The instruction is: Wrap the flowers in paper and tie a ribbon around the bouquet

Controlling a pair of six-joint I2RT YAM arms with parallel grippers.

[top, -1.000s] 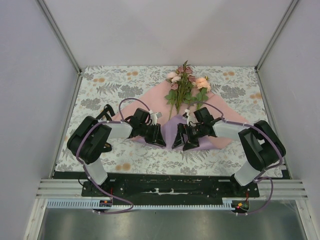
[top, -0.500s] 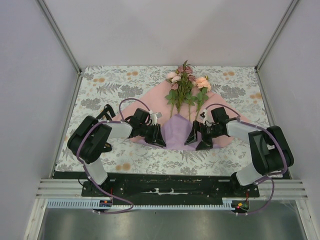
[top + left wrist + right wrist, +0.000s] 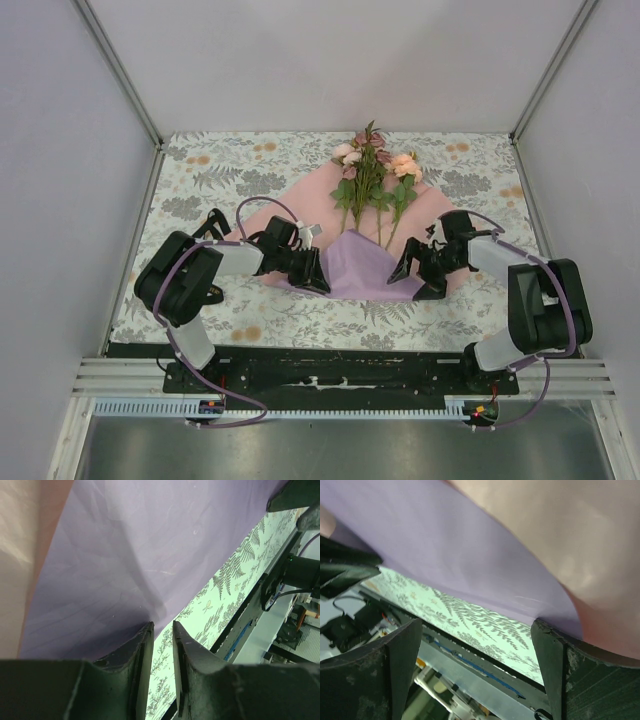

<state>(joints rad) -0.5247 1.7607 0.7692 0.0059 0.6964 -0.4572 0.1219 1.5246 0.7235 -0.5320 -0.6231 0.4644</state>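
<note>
The flowers (image 3: pixel 372 165) lie on the pink paper (image 3: pixel 300 205) on the patterned surface (image 3: pixel 200 170). The left end effector (image 3: pixel 318 280) is narrowly parted at the paper's lilac fold. The right end effector (image 3: pixel 415 280) is spread wide, empty.

Left tool (image 3: pixel 319 279) low, jaws narrowly parted; right tool (image 3: pixel 415 280) low, jaws wide apart.

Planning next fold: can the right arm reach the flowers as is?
Probably yes: the right gripper, jaws open, is over the paper, and the flowers lie uncovered just beyond it, nothing between.
</note>
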